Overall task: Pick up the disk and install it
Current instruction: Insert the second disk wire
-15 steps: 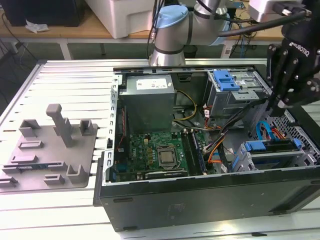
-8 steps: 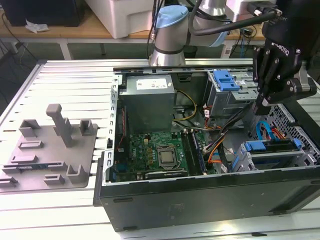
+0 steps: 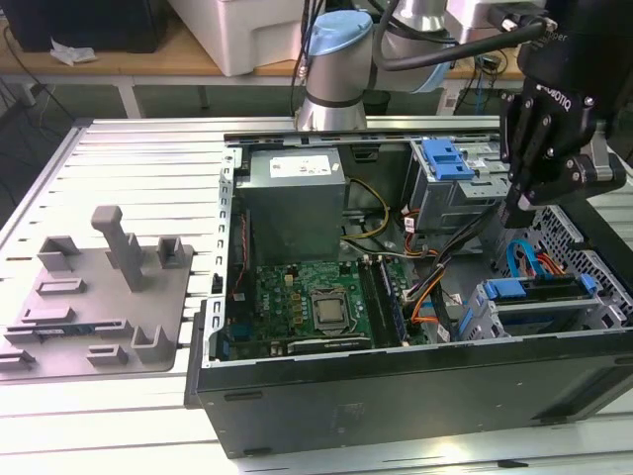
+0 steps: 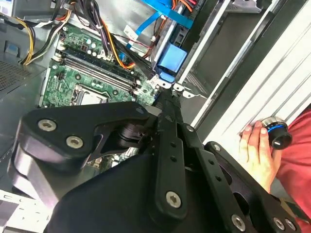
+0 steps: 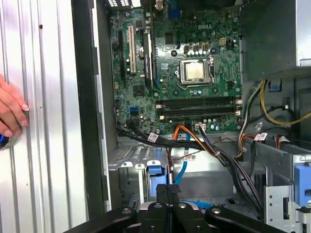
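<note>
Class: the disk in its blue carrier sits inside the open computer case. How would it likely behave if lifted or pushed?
The disk looks like a flat, rigid slab, so it probably stays stiff and will not roll. Its blue plastic carrier frame is thin, so it may flex. Cables lie beside it and could snag.

You see one open computer case (image 3: 396,386), one motherboard (image 3: 316,302), one grey power supply (image 3: 294,203), two blue-fronted drive bays (image 3: 450,158) (upper and lower), one gripper (image 3: 521,203), one grey fixture tray (image 3: 94,297), one hand (image 4: 257,153).
</note>
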